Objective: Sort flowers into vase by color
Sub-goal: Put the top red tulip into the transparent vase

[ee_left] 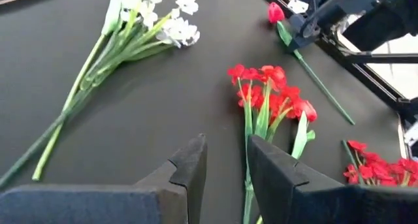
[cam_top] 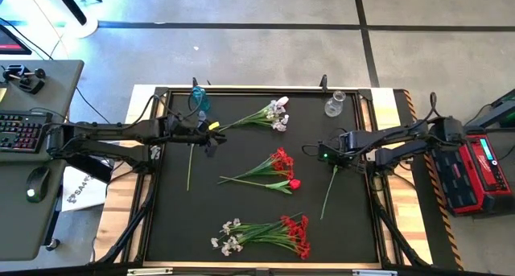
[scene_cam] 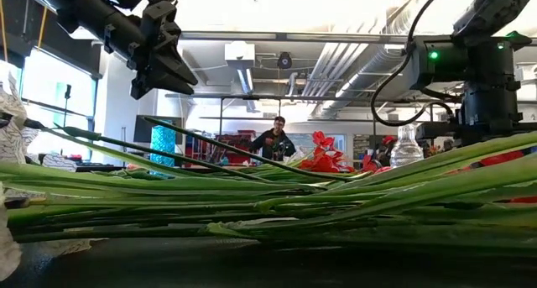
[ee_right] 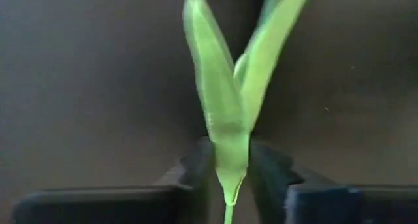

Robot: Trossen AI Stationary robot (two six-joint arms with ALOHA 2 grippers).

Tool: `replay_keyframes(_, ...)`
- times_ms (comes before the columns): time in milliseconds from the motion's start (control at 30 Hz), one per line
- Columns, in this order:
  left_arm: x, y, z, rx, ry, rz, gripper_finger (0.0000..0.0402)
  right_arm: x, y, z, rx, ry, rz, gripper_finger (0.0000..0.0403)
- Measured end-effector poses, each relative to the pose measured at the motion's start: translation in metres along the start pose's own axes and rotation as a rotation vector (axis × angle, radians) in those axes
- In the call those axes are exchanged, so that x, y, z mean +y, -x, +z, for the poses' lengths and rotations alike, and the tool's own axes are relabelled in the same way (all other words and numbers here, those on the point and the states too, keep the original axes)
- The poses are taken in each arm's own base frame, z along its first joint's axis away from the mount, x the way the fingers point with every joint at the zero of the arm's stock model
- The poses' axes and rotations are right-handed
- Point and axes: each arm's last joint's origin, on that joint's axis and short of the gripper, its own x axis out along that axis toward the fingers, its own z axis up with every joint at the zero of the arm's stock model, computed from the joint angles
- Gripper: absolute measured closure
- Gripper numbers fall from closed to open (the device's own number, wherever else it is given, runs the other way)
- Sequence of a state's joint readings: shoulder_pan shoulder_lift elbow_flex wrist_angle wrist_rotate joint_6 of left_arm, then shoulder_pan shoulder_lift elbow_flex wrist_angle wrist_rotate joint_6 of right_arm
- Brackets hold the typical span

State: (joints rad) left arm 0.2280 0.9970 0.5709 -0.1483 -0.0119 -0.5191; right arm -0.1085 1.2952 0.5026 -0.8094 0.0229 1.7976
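My right gripper [cam_top: 328, 157] is at the mat's right side, shut on a red rose [ee_left: 275, 12] with a long green stem [cam_top: 328, 194]. My left gripper [cam_top: 211, 142] is raised over the mat's left part, open by a narrow gap [ee_left: 227, 152] and empty. Lying on the black mat are a spray of white blossoms [cam_top: 269, 113], a red bunch [cam_top: 278, 167], a white-and-red bunch [cam_top: 265, 232] near the front and a single green stem [cam_top: 191, 167]. A blue vase [cam_top: 199, 99] and a clear glass vase [cam_top: 335, 105] stand at the far edge. My right gripper pinches the rose's stem between its two fingers at the base of two green leaves [ee_right: 230, 149], a little below the bloom. The fingers lie across the stem. The stem [ee_left: 323, 87] trails away toward the table's near edge; whether its free end rests on the mat, I cannot tell.
The mat sits in a dark frame [cam_top: 378, 187] on a wooden table. A keyboard [cam_top: 18, 131] and a mouse [cam_top: 32, 191] are on a desk to the left, a red case [cam_top: 475, 175] to the right. A person [scene_cam: 273, 138] sits far behind the table.
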Motion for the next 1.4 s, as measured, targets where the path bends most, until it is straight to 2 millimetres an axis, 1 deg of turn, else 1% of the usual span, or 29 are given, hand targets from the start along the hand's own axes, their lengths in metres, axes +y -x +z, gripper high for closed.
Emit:
replay_keyframes(67,0.000,0.000,0.001,-0.011,-0.005,-0.003,0.0303,0.001,0.000,0.000,-0.014,0.015,0.008,0.0379)
replay_keyframes(100,0.000,0.000,0.002,-0.020,-0.005,-0.002,0.0303,0.001,0.000,0.000,-0.020,0.024,0.011,0.0390)
replay_keyframes(133,0.000,0.000,0.003,-0.032,-0.004,0.004,0.0303,0.001,0.000,0.000,-0.023,0.029,0.014,0.0395)
replay_keyframes(233,-0.001,0.000,0.005,-0.062,-0.003,0.011,0.0303,0.005,0.003,-0.001,-0.017,0.069,0.023,0.0391)
replay_keyframes(300,-0.001,0.000,0.006,-0.070,-0.003,0.007,0.0303,0.010,0.011,-0.004,-0.037,0.124,0.050,0.0395)
replay_keyframes(333,-0.001,0.000,0.006,-0.070,-0.003,0.007,0.0303,0.015,0.016,-0.005,-0.073,0.152,0.076,0.0398)
replay_keyframes(400,-0.001,0.000,0.006,-0.070,-0.003,0.007,0.0303,0.029,0.035,-0.010,-0.112,0.190,0.187,0.0400)
replay_keyframes(467,-0.001,0.000,0.006,-0.070,-0.001,0.006,0.0303,0.039,0.054,-0.012,-0.146,0.229,0.268,0.0399)
replay_keyframes(533,-0.002,0.000,0.006,-0.077,0.005,0.006,0.0303,0.046,0.070,-0.010,-0.219,0.266,0.317,0.0401)
replay_keyframes(600,-0.002,0.000,0.008,-0.092,0.006,0.002,0.0303,0.056,0.094,-0.006,-0.312,0.299,0.405,0.0401)
replay_keyframes(733,-0.003,0.001,0.010,-0.117,-0.003,-0.008,0.0303,0.070,0.134,0.006,-0.511,0.369,0.479,0.0402)
replay_keyframes(800,-0.004,0.001,0.011,-0.126,-0.025,-0.012,0.0303,0.076,0.158,0.013,-0.633,0.387,0.507,0.0402)
replay_keyframes(933,-0.005,0.001,0.014,-0.155,-0.015,-0.025,0.0303,0.081,0.198,0.032,-0.856,0.507,0.455,0.0402)
replay_keyframes(1067,-0.006,0.002,0.017,-0.189,-0.014,-0.041,0.0303,0.081,0.233,0.055,-1.009,0.506,0.399,0.0402)
replay_keyframes(1167,-0.007,0.002,0.019,-0.206,-0.013,-0.049,0.0303,0.079,0.247,0.072,-1.106,0.481,0.348,0.0402)
replay_keyframes(1233,-0.007,0.002,0.019,-0.206,0.001,-0.051,0.0303,0.077,0.252,0.084,-1.141,0.466,0.327,0.0402)
replay_keyframes(1400,-0.007,0.002,0.019,-0.205,0.031,-0.051,0.0303,0.074,0.250,0.111,-1.244,0.416,0.333,0.0403)
